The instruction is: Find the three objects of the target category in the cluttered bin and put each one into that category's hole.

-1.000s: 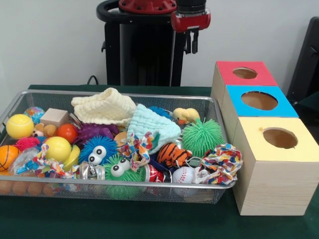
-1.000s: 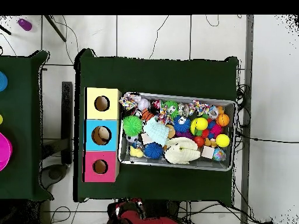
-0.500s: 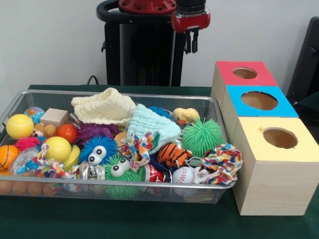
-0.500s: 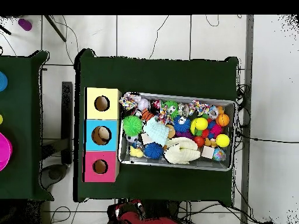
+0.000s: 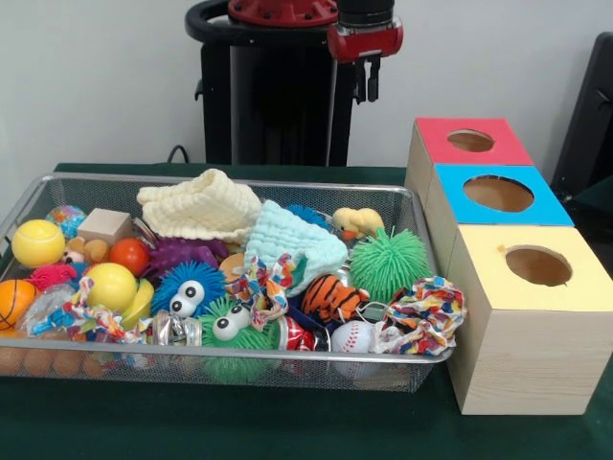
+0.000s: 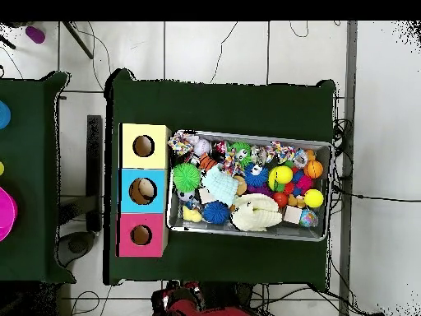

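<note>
A wire mesh bin (image 5: 220, 182) holds a jumble of toys: a yellow cloth (image 5: 201, 206), a mint cloth (image 5: 287, 240), a green spiky ball (image 5: 388, 261), a tiger toy (image 5: 329, 295), a baseball (image 5: 352, 335), two yellow balls (image 5: 38, 242) and a wooden block (image 5: 103, 225). To its right stand three boxes, each with a round hole: red (image 5: 470, 140), blue (image 5: 498, 194), yellow (image 5: 538, 265). My gripper (image 5: 367, 81) hangs high behind the bin's far rim, open and empty. Overhead, only the arm's red head (image 6: 193, 300) shows, below the bin (image 6: 247, 136).
A knotted rope toy (image 5: 426, 309) lies against the bin's right wall beside the yellow box. Blue (image 5: 187, 287) and green (image 5: 230, 331) fuzzy toys with eyes crowd the front rim. Overhead, a second table (image 6: 25, 173) stands at the left.
The arm's head has crept very slightly sideways. Nothing in the bin or at the boxes has moved.
</note>
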